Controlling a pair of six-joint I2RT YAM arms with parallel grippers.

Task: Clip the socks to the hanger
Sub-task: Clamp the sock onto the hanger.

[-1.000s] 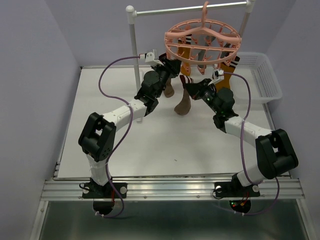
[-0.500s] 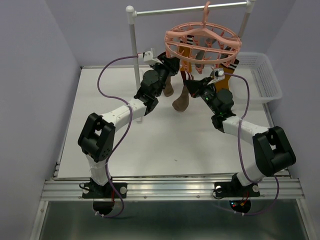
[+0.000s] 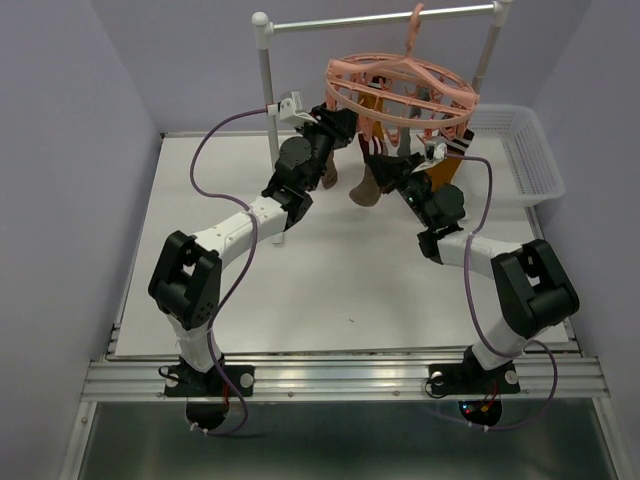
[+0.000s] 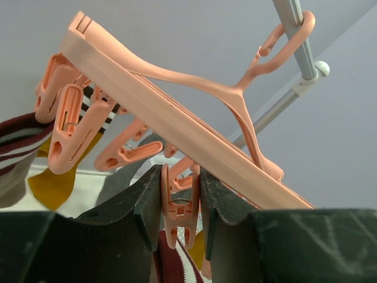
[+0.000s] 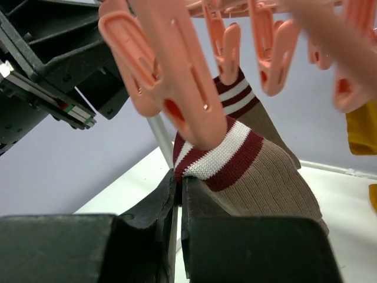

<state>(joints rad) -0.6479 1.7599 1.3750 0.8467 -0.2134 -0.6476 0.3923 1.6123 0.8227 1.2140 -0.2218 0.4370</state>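
My left pincer is clenched on one dangling clip at the near-left edge of the hanger, which hangs tilted by its hook from the rail. My right pincer is squeezed tight on the striped cuff of a brown sock just under the ring, its cuff right at the tip of a big clip; I cannot tell whether that clip bites. Both wrists crowd together there, with the white post just left. Roomier tabletop lies nearer me; the basket borders the right edge.
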